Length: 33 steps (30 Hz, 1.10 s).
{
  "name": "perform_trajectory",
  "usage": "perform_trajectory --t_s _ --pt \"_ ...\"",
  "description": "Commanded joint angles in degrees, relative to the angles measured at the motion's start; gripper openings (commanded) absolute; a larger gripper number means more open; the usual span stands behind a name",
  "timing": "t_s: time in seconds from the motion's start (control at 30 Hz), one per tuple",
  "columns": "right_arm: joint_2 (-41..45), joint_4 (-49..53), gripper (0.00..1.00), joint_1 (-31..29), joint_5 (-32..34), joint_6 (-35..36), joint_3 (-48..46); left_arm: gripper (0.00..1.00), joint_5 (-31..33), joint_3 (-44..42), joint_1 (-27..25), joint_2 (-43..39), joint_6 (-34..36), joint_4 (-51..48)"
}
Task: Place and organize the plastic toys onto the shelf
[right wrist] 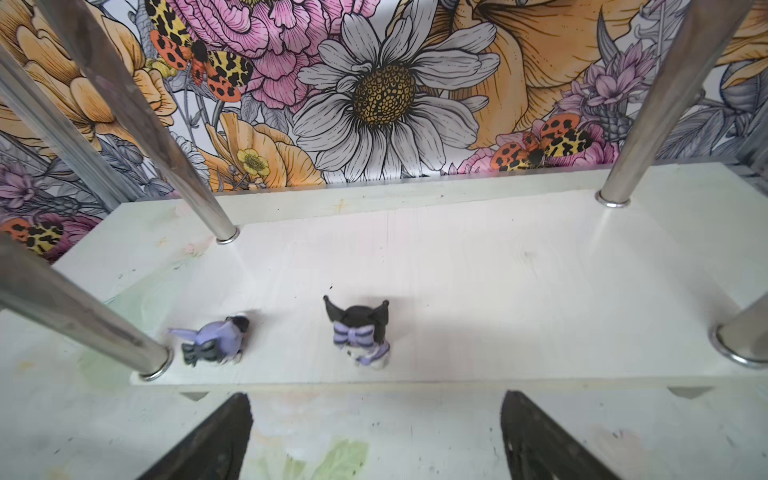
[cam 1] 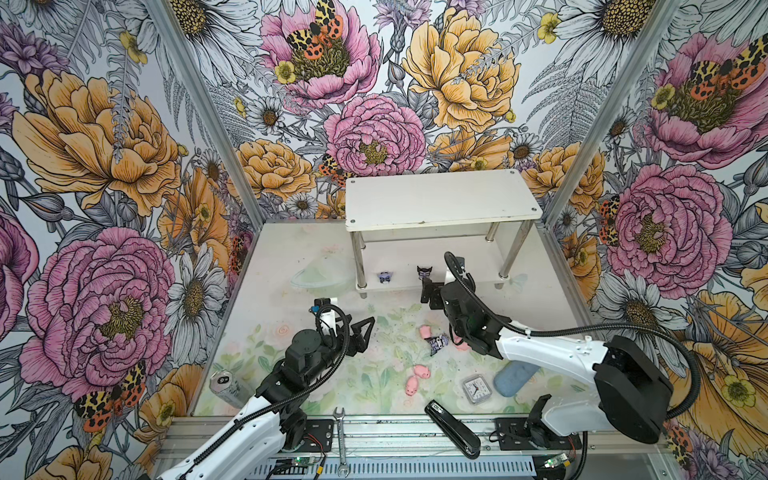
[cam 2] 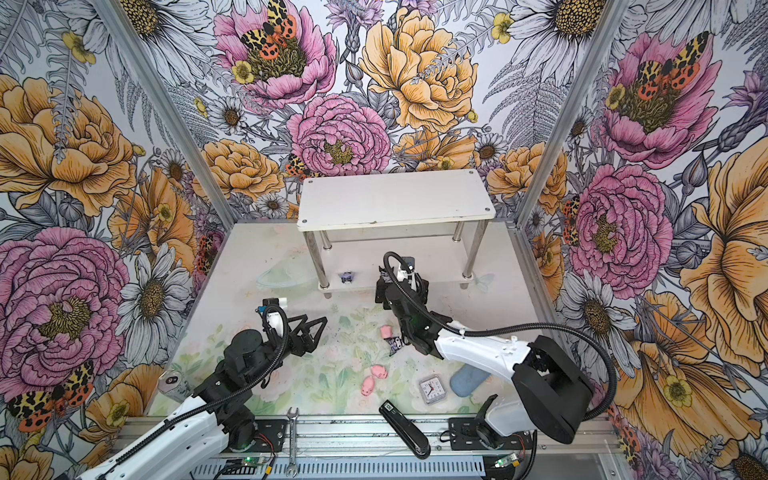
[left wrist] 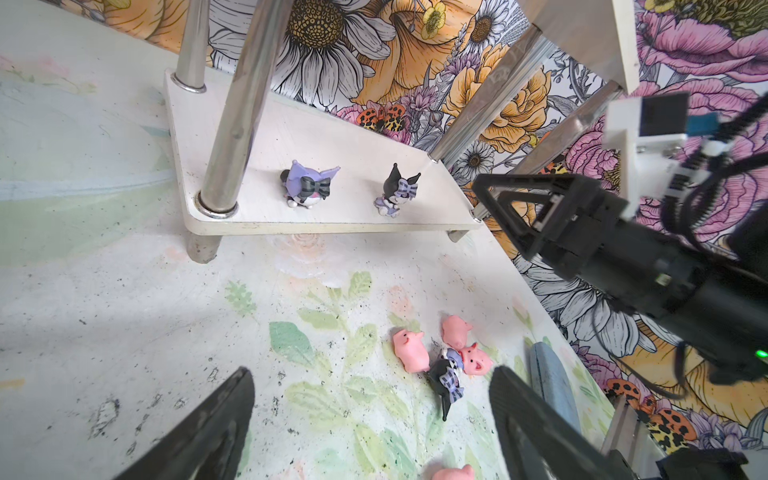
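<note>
The white shelf (cam 1: 440,199) stands at the back. Its lower tier (right wrist: 498,291) carries two plastic toys: a purple figurine (right wrist: 216,343) lying over and a black-eared figurine (right wrist: 360,332) standing upright. My right gripper (right wrist: 376,424) is open and empty just in front of that tier's front edge, facing the black-eared one. A third figurine (left wrist: 449,380) lies on the table among pink pigs (left wrist: 410,351). Two more pigs (cam 1: 415,379) lie nearer the front. My left gripper (left wrist: 370,415) hovers open and empty to the left of the pile.
A small clock (cam 1: 473,388), a blue pad (cam 1: 513,378) and a black stapler (cam 1: 451,428) lie at the front right. A can (cam 1: 226,386) stands front left and a wrench (cam 1: 340,436) rests on the rail. A pale printed pattern lies left of the shelf.
</note>
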State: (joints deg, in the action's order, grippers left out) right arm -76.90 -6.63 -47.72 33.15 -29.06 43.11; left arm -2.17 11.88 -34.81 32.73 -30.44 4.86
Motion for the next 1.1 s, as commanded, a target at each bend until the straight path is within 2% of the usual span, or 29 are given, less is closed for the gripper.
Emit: perform_trajectory --t_s 0.0,0.1,0.13,0.2,0.23,0.37,0.4,0.47,0.53,0.67,0.83,1.07 --pt "4.6 14.5 0.79 -2.2 -0.8 -3.9 -1.0 0.88 0.6 1.0 -2.6 2.3 -0.7 -0.3" --pt "7.0 20.0 0.47 -3.6 -6.1 -6.5 -2.8 0.87 3.4 1.2 -7.2 5.9 -1.4 1.1" --pt "7.3 21.0 0.39 -3.9 -7.6 -7.4 -3.3 0.87 4.3 1.0 -8.5 7.1 -1.8 1.9" --pt "7.1 22.9 0.28 -4.3 -10.8 -9.3 -4.4 0.88 5.8 0.6 -10.9 10.1 -2.6 4.6" --pt "6.5 23.3 0.26 -4.5 -12.4 -10.0 -4.7 0.87 6.2 0.4 -11.6 11.6 -3.0 5.9" --pt "0.4 23.9 0.31 -5.6 -17.8 -12.8 -4.5 0.88 5.9 1.2 -12.6 18.2 -3.9 10.0" --pt "-1.2 24.0 0.36 -6.3 -18.0 -12.9 -4.0 0.88 5.6 1.6 -12.7 19.5 -3.9 10.5" --pt "-4.2 24.2 0.60 -7.8 -17.2 -13.0 -2.9 0.88 5.1 2.6 -13.0 22.4 -3.7 11.9" --pt "-6.1 24.4 0.68 -8.5 -16.7 -12.3 -1.6 0.88 4.6 3.4 -13.2 24.5 -3.7 12.9" --pt "-7.1 25.2 0.74 -8.7 -15.3 -11.0 -0.2 0.88 3.9 4.9 -13.4 27.8 -3.5 14.2" --pt "-7.1 27.0 0.88 -7.4 -15.6 -11.8 -0.2 0.88 3.8 5.2 -13.4 30.3 -3.6 15.6" --pt "-10.2 27.1 0.90 -6.8 -19.5 -15.4 -0.4 0.88 3.8 5.3 -13.4 31.5 -3.5 16.4"
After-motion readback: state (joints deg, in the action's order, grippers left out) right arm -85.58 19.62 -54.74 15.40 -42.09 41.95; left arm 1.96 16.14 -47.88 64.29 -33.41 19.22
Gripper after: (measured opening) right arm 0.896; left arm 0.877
